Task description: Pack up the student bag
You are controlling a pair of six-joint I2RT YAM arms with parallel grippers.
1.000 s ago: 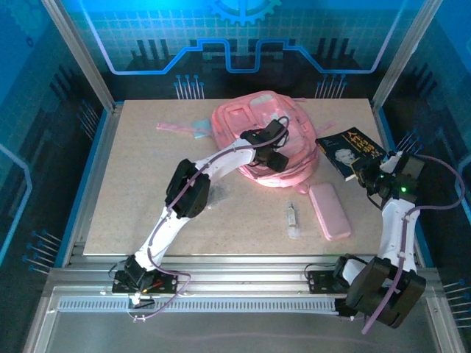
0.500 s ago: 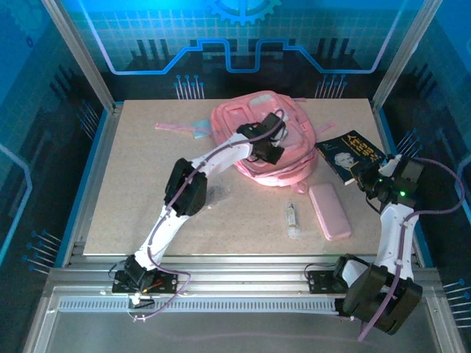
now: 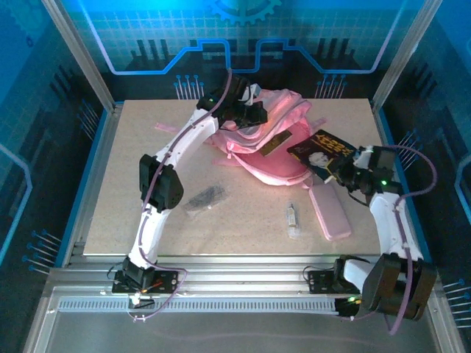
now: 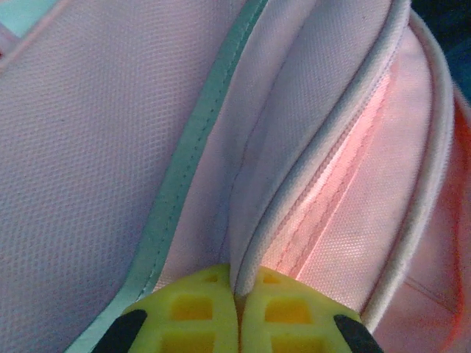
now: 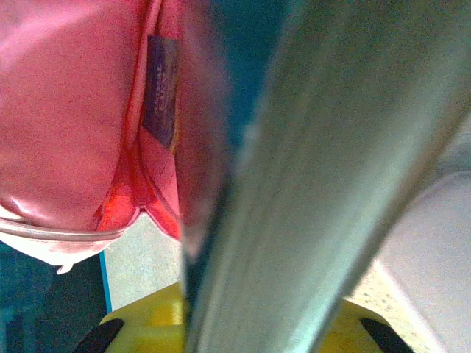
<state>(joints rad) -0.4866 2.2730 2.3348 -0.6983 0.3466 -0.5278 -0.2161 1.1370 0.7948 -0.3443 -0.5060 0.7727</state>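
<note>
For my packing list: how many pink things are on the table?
2. The backpack lies at the far middle; the pencil case lies nearer, on the right. Others may hide under it.

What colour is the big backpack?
The student bag is pink; the top external view shows it best.

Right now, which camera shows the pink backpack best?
Top external: the whole student bag is in frame, with its place on the table. Left wrist gives a close-up of pink fabric and a piped seam pinched in the shut left gripper. Right wrist catches a blurred pink side with a dark label.
</note>
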